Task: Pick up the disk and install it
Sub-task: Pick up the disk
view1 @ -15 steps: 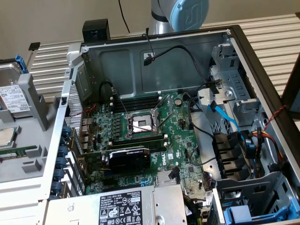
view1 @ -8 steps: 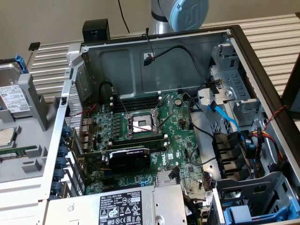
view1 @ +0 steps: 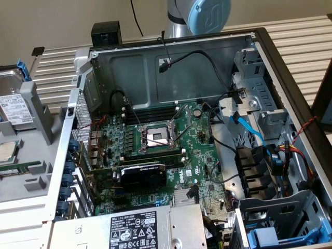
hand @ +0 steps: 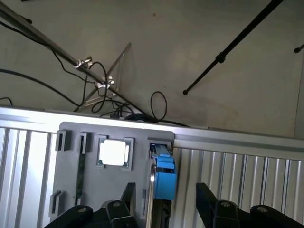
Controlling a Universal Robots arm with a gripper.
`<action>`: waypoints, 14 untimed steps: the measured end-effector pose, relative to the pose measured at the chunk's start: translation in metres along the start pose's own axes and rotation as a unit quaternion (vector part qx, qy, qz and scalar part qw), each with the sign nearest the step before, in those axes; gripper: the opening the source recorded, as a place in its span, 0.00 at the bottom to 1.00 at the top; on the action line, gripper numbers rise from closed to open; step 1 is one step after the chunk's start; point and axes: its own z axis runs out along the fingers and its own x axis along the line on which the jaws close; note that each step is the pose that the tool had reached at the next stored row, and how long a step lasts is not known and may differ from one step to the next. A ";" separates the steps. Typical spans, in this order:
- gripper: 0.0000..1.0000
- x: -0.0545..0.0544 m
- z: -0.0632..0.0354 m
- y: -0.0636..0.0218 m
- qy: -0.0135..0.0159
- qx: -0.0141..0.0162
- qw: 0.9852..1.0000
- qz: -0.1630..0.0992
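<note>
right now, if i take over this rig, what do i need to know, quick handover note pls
Gripper: open, holding nothing, aimed at the disk, which shows between its fingers; not closed on it.
Disk: standing in its slot in the grey tray, next to the CPU chip, outside the computer case, at the exterior view's left.
Done: nothing that shows; disk not lifted.
Left: the pick-up and the install into the case.

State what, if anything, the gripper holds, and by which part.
Nothing. The gripper stands open, and the disk sits on edge in the grey holder, untouched by the fingers.
</note>
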 end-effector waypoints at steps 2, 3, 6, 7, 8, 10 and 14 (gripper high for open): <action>0.62 0.003 0.0023 0.0002 0.000 -0.002 1.000 0.000; 0.62 0.004 0.0039 0.0001 0.000 -0.003 1.000 0.000; 0.62 0.006 0.0093 -0.0004 -0.001 -0.003 1.000 0.000; 0.62 0.006 0.0112 -0.0009 -0.001 -0.003 1.000 0.000; 0.62 0.006 0.0129 -0.0015 -0.002 -0.003 1.000 0.000; 0.62 0.007 0.0158 -0.0033 -0.004 -0.002 1.000 0.000; 0.62 0.007 0.0198 -0.0057 -0.007 -0.003 1.000 0.000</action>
